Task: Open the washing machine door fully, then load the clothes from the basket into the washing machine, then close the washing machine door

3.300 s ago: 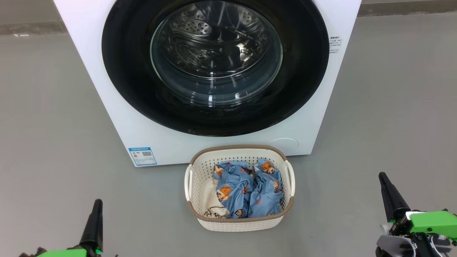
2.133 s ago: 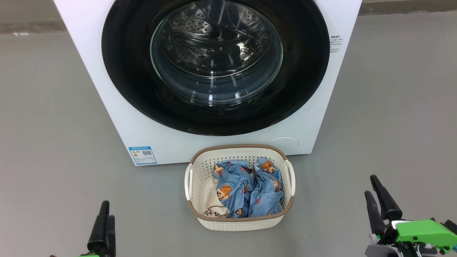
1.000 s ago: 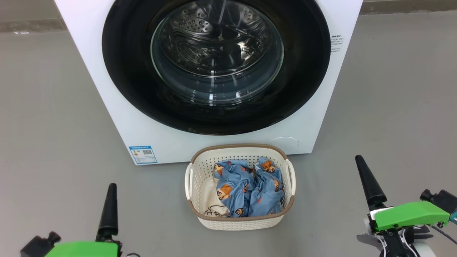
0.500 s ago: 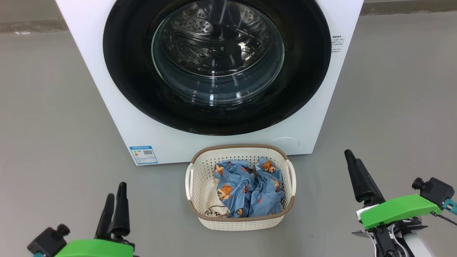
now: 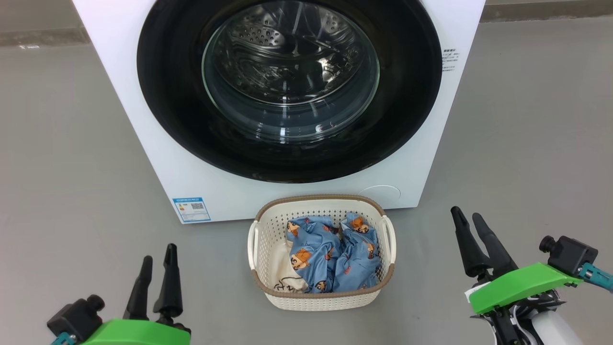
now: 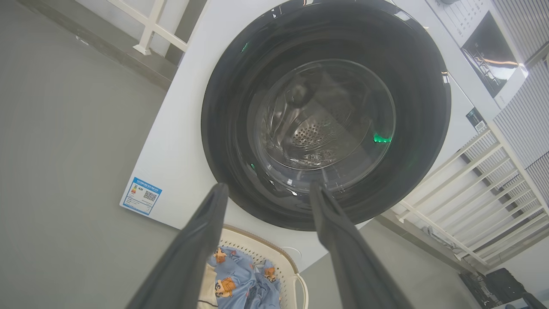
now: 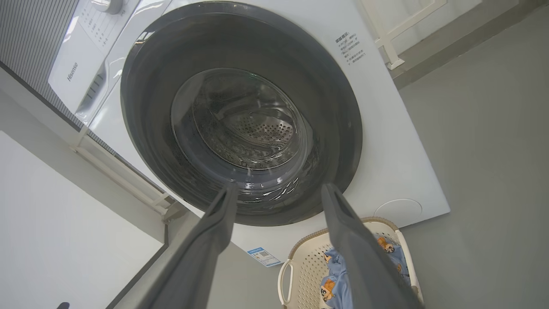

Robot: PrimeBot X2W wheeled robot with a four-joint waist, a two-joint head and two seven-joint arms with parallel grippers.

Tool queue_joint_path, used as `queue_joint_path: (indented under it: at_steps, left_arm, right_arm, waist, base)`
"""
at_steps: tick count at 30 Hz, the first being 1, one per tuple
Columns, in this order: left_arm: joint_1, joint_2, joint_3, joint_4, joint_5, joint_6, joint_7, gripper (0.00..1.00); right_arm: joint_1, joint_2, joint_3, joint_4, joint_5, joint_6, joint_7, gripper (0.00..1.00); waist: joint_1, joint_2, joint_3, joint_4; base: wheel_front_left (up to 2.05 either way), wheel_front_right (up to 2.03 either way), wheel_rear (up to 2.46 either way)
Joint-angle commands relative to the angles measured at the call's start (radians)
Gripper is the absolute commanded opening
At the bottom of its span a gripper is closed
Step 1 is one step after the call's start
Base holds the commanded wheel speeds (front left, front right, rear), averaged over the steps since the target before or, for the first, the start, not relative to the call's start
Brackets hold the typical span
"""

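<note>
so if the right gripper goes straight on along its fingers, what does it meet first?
The right gripper would probably meet the washing machine door, low on its glass window; depth is unclear.

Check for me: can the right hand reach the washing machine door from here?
Probably yes: the right hand is open and empty, nothing stands between it and the shut washing machine door; the basket sits to its left.

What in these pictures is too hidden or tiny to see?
- Head view: the washing machine door is cut off by the top edge.
- Head view: the blue sticker has print too small to read.
- Head view: the cream piece lies mostly under the blue clothes.
- Left wrist view: the basket is cut by the bottom edge.
</note>
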Motion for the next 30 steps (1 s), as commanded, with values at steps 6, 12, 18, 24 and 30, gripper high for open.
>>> queue_joint_path:
  at_steps: [6, 12, 18, 24, 30]
  left_arm:
    - [-0.060, 0.009, 0.017, -0.013, 0.114, 0.000, -0.029, 1.00]
    - [-0.063, 0.004, 0.031, -0.015, 0.194, 0.014, -0.047, 1.00]
    - [-0.068, -0.001, 0.032, -0.001, 0.263, 0.022, -0.065, 1.00]
    - [-0.078, -0.001, 0.024, 0.018, 0.319, 0.023, -0.080, 1.00]
    - [-0.090, -0.001, 0.023, 0.043, 0.377, 0.023, -0.098, 1.00]
  right_arm:
    - [-0.066, -0.016, 0.032, -0.003, -0.100, 0.005, -0.029, 1.00]
    - [-0.077, -0.016, 0.042, 0.018, -0.168, 0.005, -0.047, 1.00]
    - [-0.091, -0.018, 0.054, 0.034, -0.231, 0.005, -0.065, 1.00]
    - [-0.102, -0.022, 0.068, 0.048, -0.277, 0.005, -0.079, 1.00]
    - [-0.115, -0.030, 0.093, 0.073, -0.328, 0.006, -0.097, 1.00]
  waist:
    - [0.0000, -0.0001, 0.000, 0.001]
    - [0.0000, -0.0001, 0.001, 0.001]
    - [0.0000, -0.0001, 0.003, 0.002]
    - [0.0000, -0.0001, 0.006, 0.003]
    - [0.0000, -0.0001, 0.005, 0.003]
  base:
    - [0.00, 0.00, 0.00]
    - [0.00, 0.00, 0.00]
    - [0.00, 0.00, 0.00]
    - [0.00, 0.00, 0.00]
    - [0.00, 0.00, 0.00]
